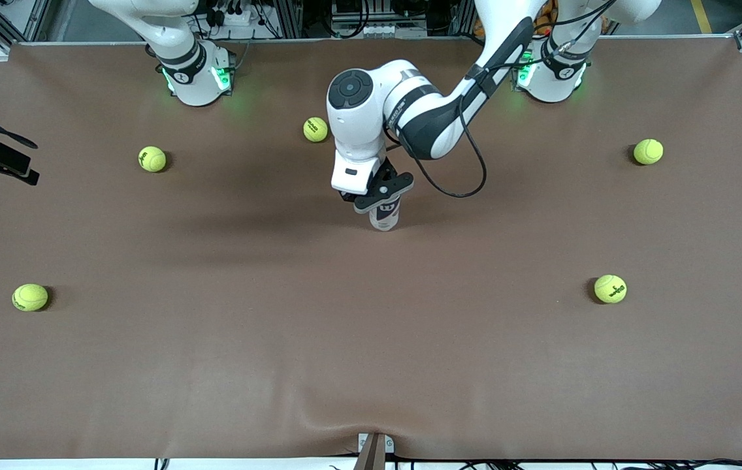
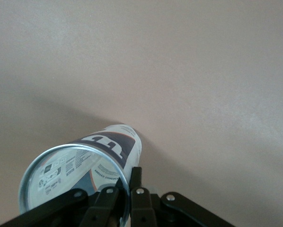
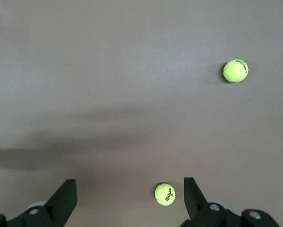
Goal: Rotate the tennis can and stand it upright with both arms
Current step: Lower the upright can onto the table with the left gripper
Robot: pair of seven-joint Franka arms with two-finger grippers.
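The tennis can (image 1: 385, 215) is a clear tube with a white and navy label. It stands about upright on the brown table, in the middle. My left gripper (image 1: 381, 194) is over it and is shut on the can's open metal rim. In the left wrist view one finger (image 2: 136, 176) is outside the wall of the can (image 2: 108, 144) and the other is inside it. My right gripper (image 3: 129, 198) is open and empty, high over the table. It is at the left edge of the front view, and that arm waits.
Several yellow-green tennis balls lie scattered: one (image 1: 315, 129) beside the left arm's elbow, one (image 1: 152, 158) and one (image 1: 30, 297) toward the right arm's end, one (image 1: 648, 151) and one (image 1: 610, 288) toward the left arm's end. Two balls (image 3: 164, 194) (image 3: 235, 70) show below the right gripper.
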